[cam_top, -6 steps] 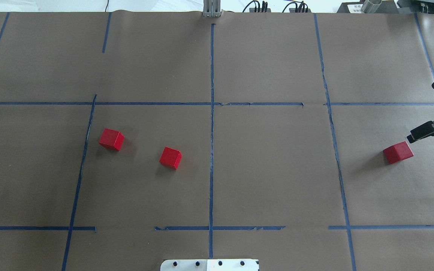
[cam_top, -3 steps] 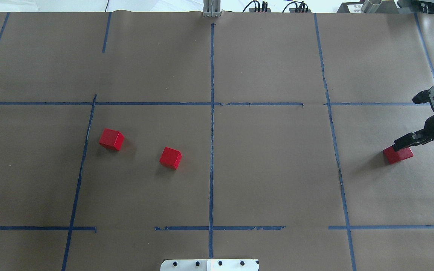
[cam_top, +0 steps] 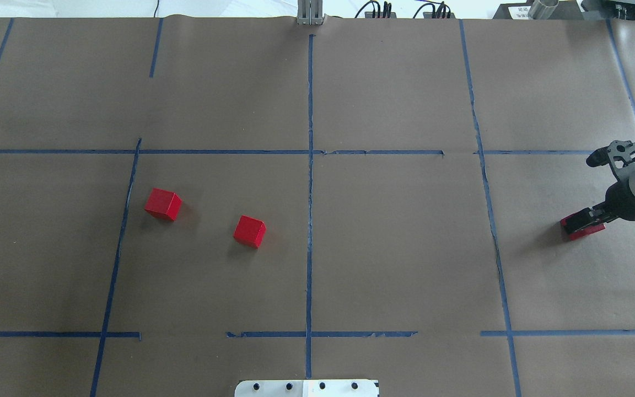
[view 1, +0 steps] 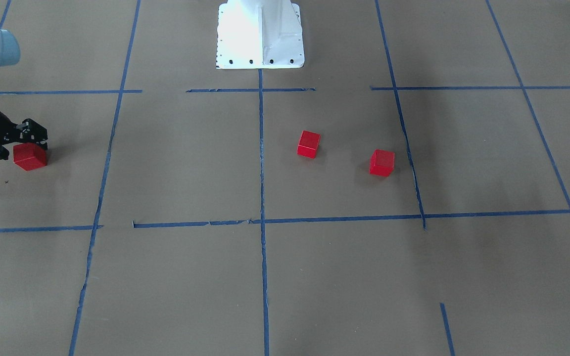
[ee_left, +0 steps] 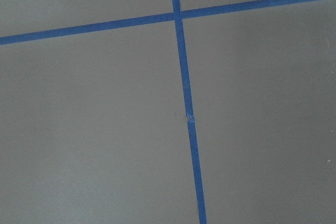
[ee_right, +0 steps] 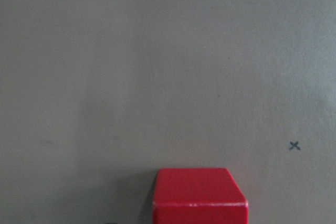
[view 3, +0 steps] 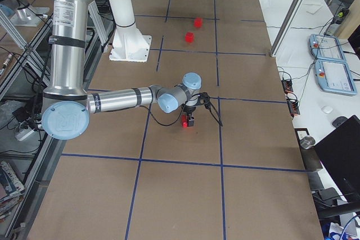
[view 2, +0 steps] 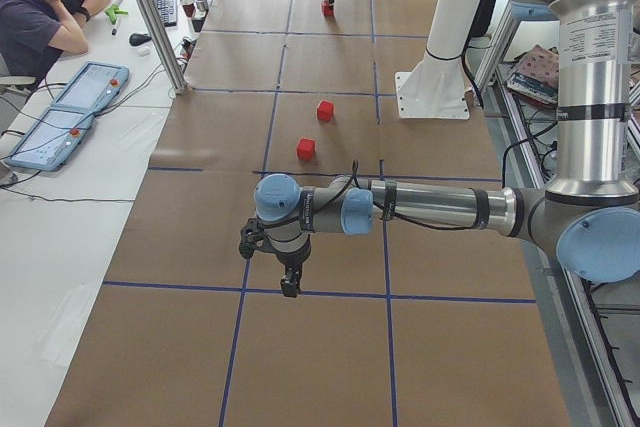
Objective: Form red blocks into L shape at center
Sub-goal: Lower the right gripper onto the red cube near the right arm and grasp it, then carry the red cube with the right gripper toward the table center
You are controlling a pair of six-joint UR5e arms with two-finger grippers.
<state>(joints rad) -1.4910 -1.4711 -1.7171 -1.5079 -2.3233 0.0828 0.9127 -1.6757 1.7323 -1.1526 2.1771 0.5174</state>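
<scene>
Red cube (view 1: 30,157) on surface well right of center cell (cam_top: 394,242). Outer cube (cam_top: 163,204) + inner cube (cam_top: 249,231) in cell's left half, apart. Right claw (cam_top: 583,221) spread, straddling red cube, not clamped. Left claw (view 2: 289,282): can't tell. Prob. light, rigid, slick; pinch opposite flat faces.

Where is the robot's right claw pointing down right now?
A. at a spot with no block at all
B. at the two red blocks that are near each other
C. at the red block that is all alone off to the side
C: the right gripper is down at the lone red block, outside the middle cell, while the other two blocks sit with nothing near them.
</scene>
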